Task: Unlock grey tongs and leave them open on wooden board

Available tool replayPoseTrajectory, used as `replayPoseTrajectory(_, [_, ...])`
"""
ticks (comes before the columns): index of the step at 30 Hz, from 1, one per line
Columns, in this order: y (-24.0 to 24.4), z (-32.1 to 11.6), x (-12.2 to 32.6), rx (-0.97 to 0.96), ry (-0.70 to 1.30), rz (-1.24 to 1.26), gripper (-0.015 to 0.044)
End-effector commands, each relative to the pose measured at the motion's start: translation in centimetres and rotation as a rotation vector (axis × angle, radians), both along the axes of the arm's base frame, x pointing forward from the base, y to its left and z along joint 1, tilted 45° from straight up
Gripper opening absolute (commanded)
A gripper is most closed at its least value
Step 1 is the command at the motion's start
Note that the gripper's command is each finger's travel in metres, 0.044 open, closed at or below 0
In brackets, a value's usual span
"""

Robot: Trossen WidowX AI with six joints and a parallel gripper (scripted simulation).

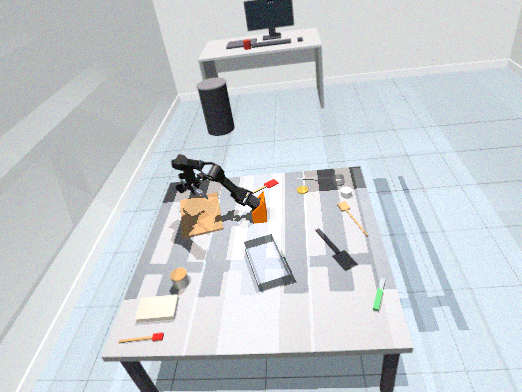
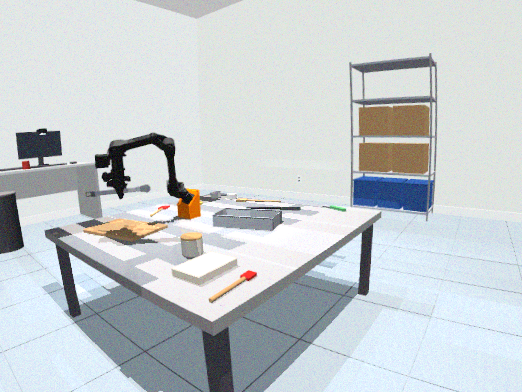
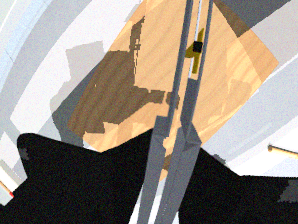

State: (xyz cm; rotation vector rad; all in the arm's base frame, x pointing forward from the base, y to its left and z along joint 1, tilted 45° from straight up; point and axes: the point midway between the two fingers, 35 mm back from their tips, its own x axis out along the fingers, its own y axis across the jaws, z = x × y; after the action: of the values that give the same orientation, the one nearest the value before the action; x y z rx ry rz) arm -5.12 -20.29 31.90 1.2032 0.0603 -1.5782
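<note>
My gripper (image 2: 120, 194) (image 3: 165, 136) is shut on the grey tongs (image 2: 137, 190) (image 3: 172, 185) and holds them in the air above the wooden board (image 1: 207, 226) (image 2: 97, 230) (image 3: 235, 65). In the exterior view the tongs lie nearly level, with a rounded end on the right. In the wrist view their two arms run close together, nearly parallel, with a yellow piece and a small black block between them near the top. Whether the lock is released cannot be told. The roasting tin (image 1: 276, 286) (image 2: 245, 221) stands apart on the table, with no tongs across it.
An orange block (image 1: 260, 214) (image 2: 186, 209) stands between the board and the tin, near the arm's base. A lidded jar (image 1: 180, 281) (image 2: 192, 247) and a cream slab (image 1: 157, 308) (image 2: 205, 267) are nearer the front. A red-headed spatula (image 1: 271, 183) lies behind the orange block.
</note>
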Motion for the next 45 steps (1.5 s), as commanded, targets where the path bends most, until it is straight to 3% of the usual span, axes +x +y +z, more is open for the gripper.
replayPoseTrajectory(1, [0.0,0.4,0.0,-0.010,-0.002,0.004,-0.0150])
replayPoseTrajectory(45, [-4.8,-3.8,0.0,-0.007,-0.002,0.004,-0.0150])
